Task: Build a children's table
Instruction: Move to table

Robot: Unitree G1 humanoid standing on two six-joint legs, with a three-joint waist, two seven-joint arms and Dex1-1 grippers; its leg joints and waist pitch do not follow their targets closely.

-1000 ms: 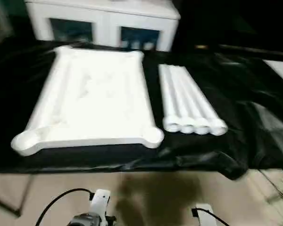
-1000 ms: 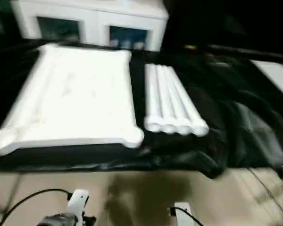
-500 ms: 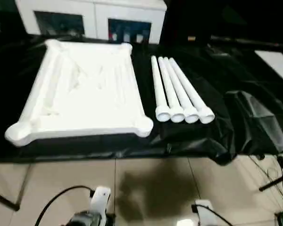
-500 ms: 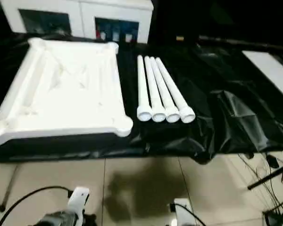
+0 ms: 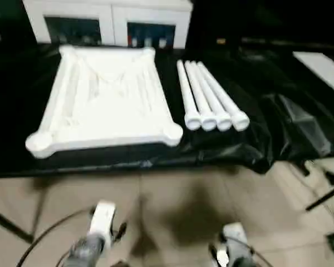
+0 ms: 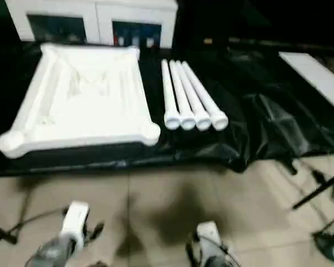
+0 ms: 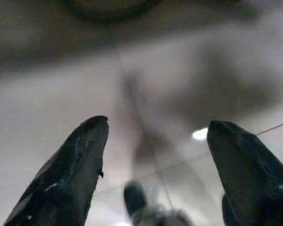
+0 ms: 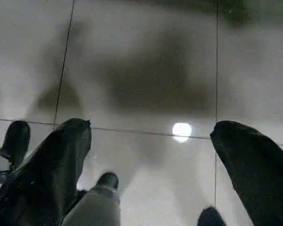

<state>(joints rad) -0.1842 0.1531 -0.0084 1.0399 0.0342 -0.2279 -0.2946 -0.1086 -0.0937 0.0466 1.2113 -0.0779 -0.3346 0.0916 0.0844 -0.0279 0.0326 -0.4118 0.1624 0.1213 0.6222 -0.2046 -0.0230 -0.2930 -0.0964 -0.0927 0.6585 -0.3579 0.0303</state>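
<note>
Head camera: I see the white plastic square tabletop (image 5: 106, 103) lying underside-up on the black plastic sheet (image 5: 278, 128), ribs and diagonal braces showing, round corner sockets at the near corners; the four long white tapered tube legs (image 5: 209, 97) lie side by side, touching one another, just beside the tabletop on my right; white glass-door cabinet (image 5: 108, 22) behind; both forearms low in the picture over the beige tiled floor (image 5: 172, 211), well apart from the parts; no leg fitted yet, so I judge the build not started.

Left wrist: left gripper (image 7: 153, 155) with black fingers spread wide, nothing between them, tiles beyond.

Right wrist: right gripper (image 8: 151, 160) likewise spread wide and empty, floor beyond.

Risks, my judgement: the legs are round and packed together, so closing on one may nudge its neighbours into rolling off the near edge; the slick, wrinkled sheet may let the tabletop slide when a leg is pressed into a socket; a tilted leg could jam.
</note>
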